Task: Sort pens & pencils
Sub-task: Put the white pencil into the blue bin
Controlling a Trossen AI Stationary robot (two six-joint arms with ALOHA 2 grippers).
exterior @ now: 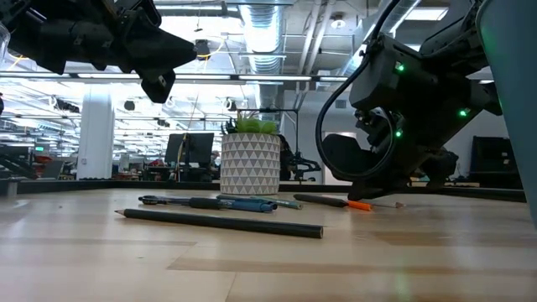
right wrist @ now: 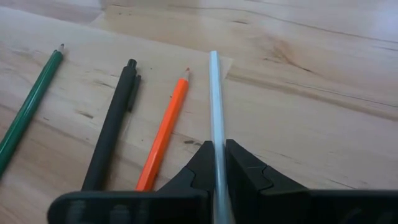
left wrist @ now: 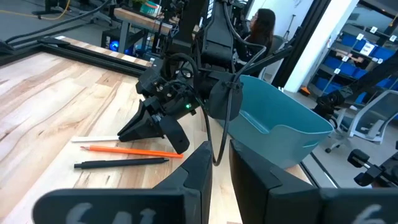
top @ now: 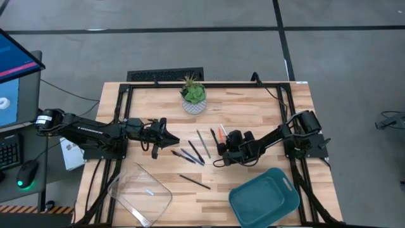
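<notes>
R gripper (right wrist: 217, 163) low on the table mid-right, fingers clamped on the white pencil (right wrist: 214, 99), which lies flat beside the orange pencil (right wrist: 163, 134), near but apart. Next over: black pen (right wrist: 113, 127), then green pencil (right wrist: 28, 106). All four roughly parallel on the wood.

L gripper (top: 166, 136) hovers off the table left of centre, above the dark sticks (top: 188, 155). Jaws nearly together, narrow gap, nothing between them as far as L wrist view shows.

Other items: lone black pencil (top: 194, 182) nearer the front edge; clear tray (top: 140, 190) front left, teal bin (top: 264, 197) front right, plant pot (top: 193, 100) at the back.

Step, my read: pick just made on the white pencil, not lifted yet; it's still on the table. Next move needs a straight lift w/o dragging the orange one, then carry to a container. Teal bin is nearest. Which container takes pens vs pencils: can't tell from here.

Hard to make out:
- White pencil's rear end hidden under R fingers.
- High view: R gripper covers the grip; white and orange pencils barely separable there.
- Low view: R gripper a dark mass, contact point not visible.
- Exact count of dark sticks in the left cluster unclear; they overlap.
- Small mark inside clear tray, can't identify.
- Person at the back in L wrist view, partly blocked by the R arm.
</notes>
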